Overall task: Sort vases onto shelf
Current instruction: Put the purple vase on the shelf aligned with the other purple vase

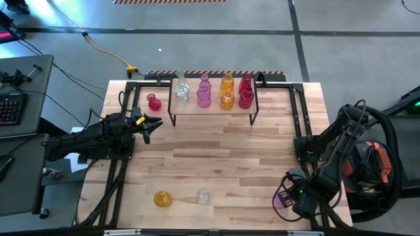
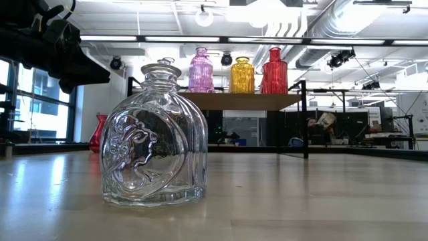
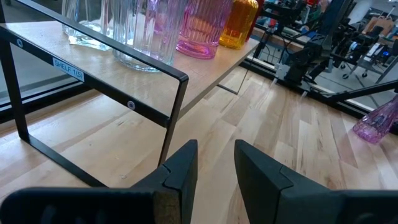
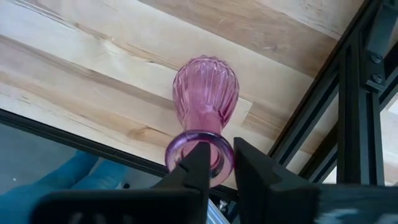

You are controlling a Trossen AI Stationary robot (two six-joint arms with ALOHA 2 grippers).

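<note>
Pink vase near surface's corner, slick brittle glass, right end effector pinching its rim, best hold.

Vases on shelf, tabletop

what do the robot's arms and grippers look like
Both arms are dark, nearly black, jointed, with black cables looped along them. The left gripper and right gripper each end in two flat, tapered matte dark fingers. A yellow marking shows near the left arm's wrist.
</note>
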